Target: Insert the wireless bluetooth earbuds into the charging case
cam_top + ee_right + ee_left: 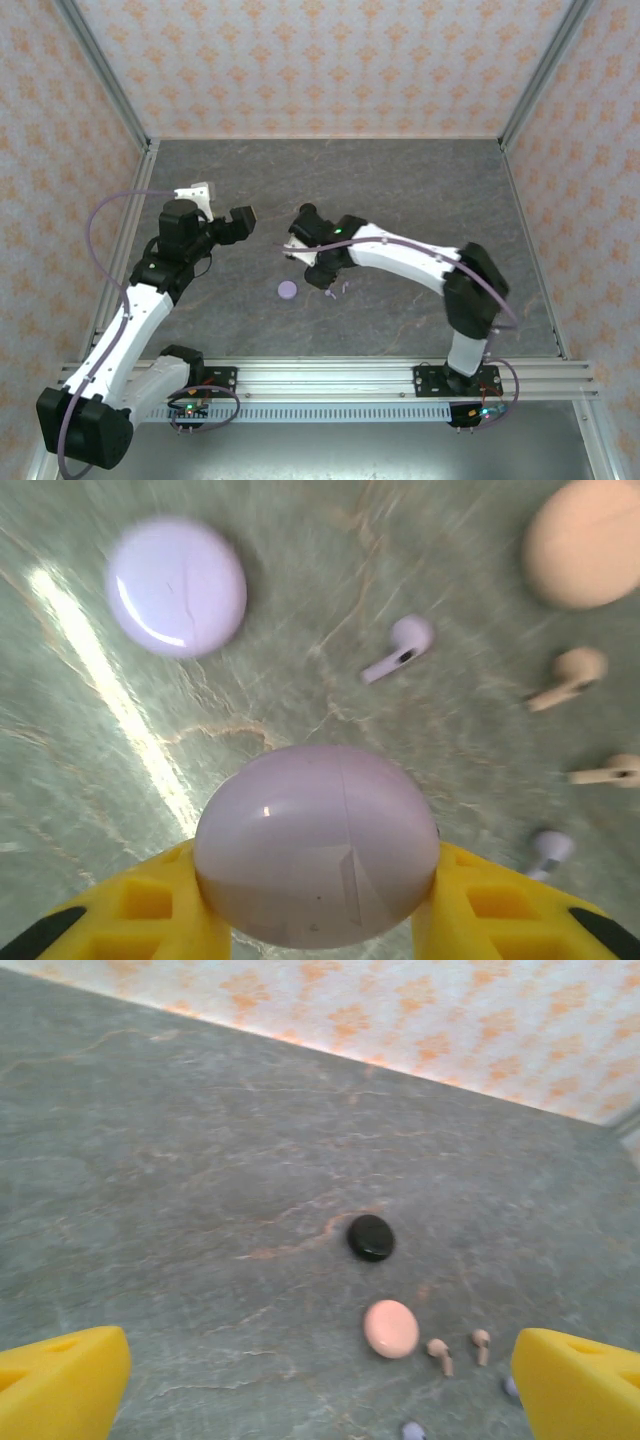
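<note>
Right gripper [318, 885] pinching lavender charging case [318, 830]. Left gripper [320, 1390] hanging spread, empty. Lavender earbuds [400, 648] lying loose on table [300, 710] near case. Risk: round smooth case maybe slipping out of grip if squeeze uneven; case looking closed, blocking insertion.

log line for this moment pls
left gripper: open, empty | right gripper: shut on lavender case | lavender earbuds: loose on table
</note>
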You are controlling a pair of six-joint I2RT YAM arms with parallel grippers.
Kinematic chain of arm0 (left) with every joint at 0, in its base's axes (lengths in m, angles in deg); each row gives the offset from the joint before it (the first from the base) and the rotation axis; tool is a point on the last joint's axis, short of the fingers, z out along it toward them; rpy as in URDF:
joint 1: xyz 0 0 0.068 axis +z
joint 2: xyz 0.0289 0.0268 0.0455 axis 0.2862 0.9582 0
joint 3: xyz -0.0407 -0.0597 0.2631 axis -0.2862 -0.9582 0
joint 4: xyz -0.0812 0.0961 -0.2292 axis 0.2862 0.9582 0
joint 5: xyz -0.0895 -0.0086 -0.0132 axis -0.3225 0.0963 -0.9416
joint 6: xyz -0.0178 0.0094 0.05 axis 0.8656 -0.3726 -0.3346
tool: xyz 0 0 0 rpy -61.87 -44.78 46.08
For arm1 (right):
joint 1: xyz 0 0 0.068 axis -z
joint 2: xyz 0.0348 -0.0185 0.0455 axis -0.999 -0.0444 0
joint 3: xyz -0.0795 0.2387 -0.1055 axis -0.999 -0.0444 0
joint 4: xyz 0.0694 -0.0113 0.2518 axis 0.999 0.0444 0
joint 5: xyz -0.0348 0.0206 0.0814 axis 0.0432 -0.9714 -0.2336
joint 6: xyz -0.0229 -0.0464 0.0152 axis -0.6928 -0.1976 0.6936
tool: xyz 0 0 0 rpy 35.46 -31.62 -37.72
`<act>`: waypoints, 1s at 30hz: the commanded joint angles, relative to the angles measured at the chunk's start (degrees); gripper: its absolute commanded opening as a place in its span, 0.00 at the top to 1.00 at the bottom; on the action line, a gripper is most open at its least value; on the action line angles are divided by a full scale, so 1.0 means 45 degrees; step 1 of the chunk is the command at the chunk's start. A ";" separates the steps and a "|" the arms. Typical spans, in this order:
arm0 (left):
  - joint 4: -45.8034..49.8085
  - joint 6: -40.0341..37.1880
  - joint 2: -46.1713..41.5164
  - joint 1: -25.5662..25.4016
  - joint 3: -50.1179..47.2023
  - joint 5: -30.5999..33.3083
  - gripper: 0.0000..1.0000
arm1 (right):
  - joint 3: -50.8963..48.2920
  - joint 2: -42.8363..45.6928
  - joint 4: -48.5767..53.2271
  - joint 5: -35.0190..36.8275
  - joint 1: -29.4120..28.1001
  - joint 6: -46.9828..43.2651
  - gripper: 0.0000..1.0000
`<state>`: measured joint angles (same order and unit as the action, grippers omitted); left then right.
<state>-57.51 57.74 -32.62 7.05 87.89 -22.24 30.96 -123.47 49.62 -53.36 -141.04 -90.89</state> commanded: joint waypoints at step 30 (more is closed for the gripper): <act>-0.0387 0.0883 0.2908 -0.3483 0.4396 -0.8544 0.28 | -0.2964 0.6972 -0.6789 0.1442 0.0169 -0.4329 0.63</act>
<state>-59.92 62.87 -20.20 -7.75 106.03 -58.83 17.51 -92.17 20.99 -47.24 -140.38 -109.68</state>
